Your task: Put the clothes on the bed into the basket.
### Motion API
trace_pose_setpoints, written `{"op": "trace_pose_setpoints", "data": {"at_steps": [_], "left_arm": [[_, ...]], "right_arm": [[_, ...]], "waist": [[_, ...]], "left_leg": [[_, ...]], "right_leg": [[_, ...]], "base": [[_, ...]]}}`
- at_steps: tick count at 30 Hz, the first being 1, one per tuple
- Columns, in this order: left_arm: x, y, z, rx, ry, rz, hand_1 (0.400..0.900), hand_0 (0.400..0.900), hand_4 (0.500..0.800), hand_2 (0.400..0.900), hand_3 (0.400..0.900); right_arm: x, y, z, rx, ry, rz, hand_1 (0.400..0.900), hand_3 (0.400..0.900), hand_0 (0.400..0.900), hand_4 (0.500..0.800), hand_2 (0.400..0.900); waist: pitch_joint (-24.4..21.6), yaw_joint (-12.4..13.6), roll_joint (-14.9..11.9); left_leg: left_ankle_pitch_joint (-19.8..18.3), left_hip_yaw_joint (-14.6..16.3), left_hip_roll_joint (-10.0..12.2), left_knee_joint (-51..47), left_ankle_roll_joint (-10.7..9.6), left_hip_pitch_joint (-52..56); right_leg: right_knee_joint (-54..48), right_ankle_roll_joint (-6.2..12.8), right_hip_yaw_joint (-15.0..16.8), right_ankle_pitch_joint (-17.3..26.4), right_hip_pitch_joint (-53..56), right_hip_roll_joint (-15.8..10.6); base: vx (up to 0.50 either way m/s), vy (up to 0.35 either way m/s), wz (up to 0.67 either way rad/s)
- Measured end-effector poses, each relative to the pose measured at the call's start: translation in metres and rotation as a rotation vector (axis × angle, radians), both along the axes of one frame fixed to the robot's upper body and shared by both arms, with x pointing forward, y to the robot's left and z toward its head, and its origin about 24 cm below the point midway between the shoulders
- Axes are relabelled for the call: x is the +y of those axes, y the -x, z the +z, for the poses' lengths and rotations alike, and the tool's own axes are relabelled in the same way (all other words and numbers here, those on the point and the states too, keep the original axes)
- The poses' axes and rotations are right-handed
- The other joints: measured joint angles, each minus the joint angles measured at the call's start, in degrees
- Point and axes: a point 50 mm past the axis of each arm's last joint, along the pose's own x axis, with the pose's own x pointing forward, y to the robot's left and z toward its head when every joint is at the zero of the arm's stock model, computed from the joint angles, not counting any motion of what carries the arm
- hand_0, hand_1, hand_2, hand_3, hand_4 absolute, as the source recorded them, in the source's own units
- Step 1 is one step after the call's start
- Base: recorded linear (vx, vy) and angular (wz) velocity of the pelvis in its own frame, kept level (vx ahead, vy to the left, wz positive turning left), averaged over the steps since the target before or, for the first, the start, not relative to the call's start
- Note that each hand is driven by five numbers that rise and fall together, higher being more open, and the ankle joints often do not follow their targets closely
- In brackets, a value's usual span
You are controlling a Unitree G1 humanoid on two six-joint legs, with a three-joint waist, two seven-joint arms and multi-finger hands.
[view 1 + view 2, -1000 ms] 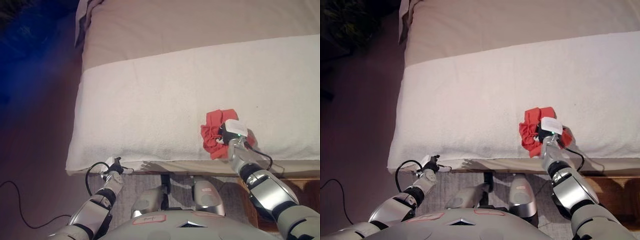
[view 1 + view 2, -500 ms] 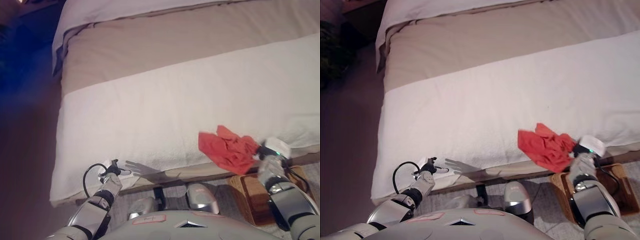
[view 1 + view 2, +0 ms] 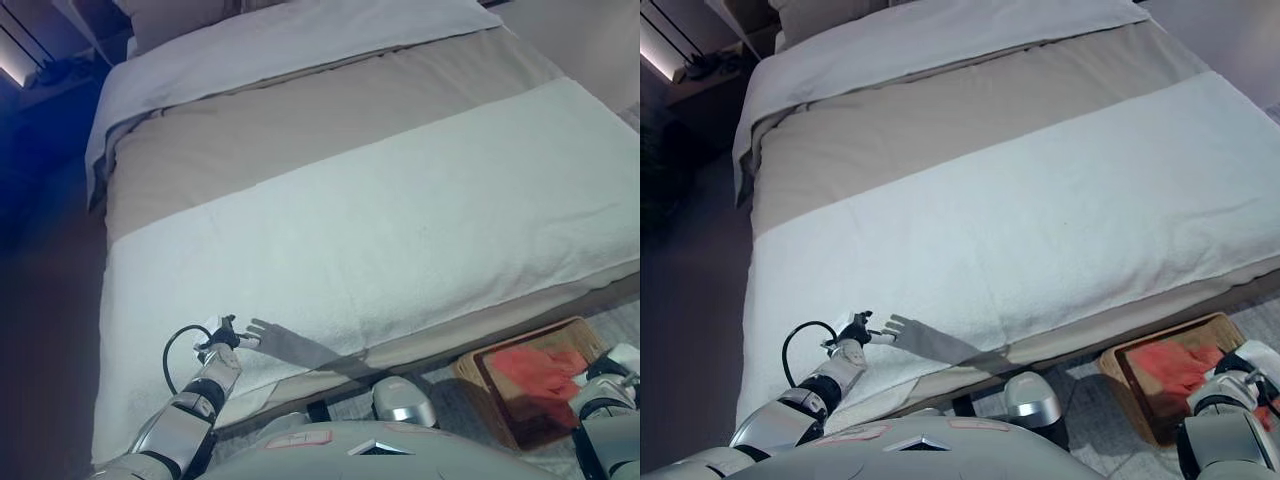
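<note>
Hovering over the wicker basket [image 3: 1120,372] on the floor, the right robot hand [image 3: 1240,372] hides its fingers, so its grip on the red clothes [image 3: 540,368] at the basket cannot be told. Fingers spread, the left robot hand [image 3: 224,340] hovers above the bed's [image 3: 330,200] near edge.

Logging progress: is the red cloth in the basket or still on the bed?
Not on the bed: the red cloth is with the right hand at the basket on the floor, but whether the hand still grips it or has let it go into the basket cannot be told.

The right hand [image 3: 1238,372] is mostly hidden at the basket [image 3: 478,366] (fingers not visible); the red cloth [image 3: 540,370] is blurred; the bed [image 3: 330,200] is cut off at right.
</note>
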Motion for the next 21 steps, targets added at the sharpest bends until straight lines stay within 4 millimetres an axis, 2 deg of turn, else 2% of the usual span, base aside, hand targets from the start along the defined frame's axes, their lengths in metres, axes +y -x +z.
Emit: {"op": "trace_pose_setpoints", "data": {"at_steps": [1,2,9,16,19,21], "left_arm": [[-0.001,-0.001,0.0,-0.003,0.0,-0.007,0.9,0.9,0.8,0.9,0.9],[-0.002,-0.001,0.0,-0.002,-0.003,-0.024,0.9,0.9,0.8,0.9,0.9],[-0.007,-0.005,0.002,-0.006,0.022,-0.054,0.9,0.9,0.8,0.9,0.9],[-0.009,0.001,-0.002,0.026,0.042,-0.065,0.9,0.9,0.8,0.9,0.9],[-0.008,0.01,-0.006,0.053,0.048,-0.057,0.9,0.9,0.8,0.9,0.9],[-0.008,0.014,-0.008,0.063,0.05,-0.049,0.9,0.9,0.8,0.9,0.9]], "right_arm": [[-0.001,0.004,0.0,0.002,-0.001,-0.015,0.471,0.471,0.471,0.542,0.471],[-0.002,0.007,0.0,0.011,-0.001,-0.029,0.9,0.9,0.9,0.8,0.9],[-0.007,0.015,0.001,0.019,-0.039,-0.09,0.9,0.9,0.9,0.8,0.9],[-0.011,0.014,0.005,0.002,-0.044,-0.114,0.9,0.9,0.9,0.8,0.9],[-0.003,0.008,-0.001,-0.025,-0.078,-0.102,0.9,0.9,0.9,0.8,0.9],[0.01,-0.004,-0.01,-0.047,-0.116,-0.049,0.9,0.9,0.9,0.8,0.9]], "waist": [[-0.1,0.0,0.1],[-0.2,0.1,0.2],[-0.3,0.1,0.7],[-0.3,0.3,0.9],[-0.3,0.2,1.0],[-0.2,0.4,0.9]], "left_leg": [[0.0,0.0,0.0,0.0,0.0,-0.1],[-0.1,-0.1,0.1,0.0,-0.1,-0.1],[-0.2,-0.4,0.5,0.0,-0.3,-0.8],[-0.1,-1.2,0.7,0.0,-0.3,-0.2],[-0.1,-1.4,0.7,0.0,-0.3,0.1],[-0.1,-1.5,0.7,0.0,-0.3,0.1]], "right_leg": [[0.0,0.02,0.0,0.0,-0.1,0.0],[0.0,0.05,-0.1,0.0,-0.1,0.0],[0.0,0.05,-0.8,-0.1,-0.2,0.3],[0.0,-0.04,-1.6,-0.1,0.4,0.3],[0.0,-0.35,-1.8,-0.3,1.1,0.3],[0.0,-0.35,-1.9,-0.3,1.0,0.3]], "base": [[0.0,0.0,0.0],[0.01,-0.001,0.08],[0.01,-0.002,0.08],[0.0,-0.011,0.08],[0.0,-0.004,0.01],[-0.04,-0.01,-0.07]]}}
